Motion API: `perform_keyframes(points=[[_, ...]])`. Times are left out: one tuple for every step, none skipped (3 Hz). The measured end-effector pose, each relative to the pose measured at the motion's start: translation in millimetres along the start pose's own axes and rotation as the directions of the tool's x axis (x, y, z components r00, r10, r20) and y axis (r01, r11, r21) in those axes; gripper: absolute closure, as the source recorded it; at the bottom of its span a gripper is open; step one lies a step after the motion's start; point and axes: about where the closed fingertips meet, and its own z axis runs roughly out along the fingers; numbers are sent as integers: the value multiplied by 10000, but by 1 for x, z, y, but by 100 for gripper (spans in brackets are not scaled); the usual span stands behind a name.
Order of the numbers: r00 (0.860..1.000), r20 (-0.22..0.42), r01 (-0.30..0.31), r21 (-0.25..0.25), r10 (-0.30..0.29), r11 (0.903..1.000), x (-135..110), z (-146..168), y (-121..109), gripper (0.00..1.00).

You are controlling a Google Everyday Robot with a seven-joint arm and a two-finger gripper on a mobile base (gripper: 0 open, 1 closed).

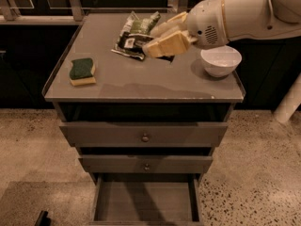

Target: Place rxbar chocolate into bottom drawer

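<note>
My gripper (164,36) hangs above the cabinet top, just right of the green chip bag. Its tan fingers (168,44) are closed together. The rxbar chocolate (166,58) shows as a dark sliver under the lower finger and sticks out left of the fingers in front of the chip bag, and the rest of it is hidden by the fingers. No black bar lies on the cabinet top. The bottom drawer (141,202) is pulled open at the foot of the cabinet, with a bare flat floor.
A crinkled green chip bag (134,34) lies at the back middle of the cabinet top (141,86). A green and yellow sponge (82,71) lies at the left, and a white bowl (220,60) stands at the right. The two upper drawers (145,134) are shut.
</note>
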Motion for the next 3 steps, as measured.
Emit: perform_keyframes(points=[[9996, 92, -271, 446, 267, 9986, 8, 1, 12, 100], [9996, 86, -275, 442, 271, 9986, 9, 1, 11, 100], [9941, 350, -1048, 684, 1026, 9921, 33, -2, 24, 100]])
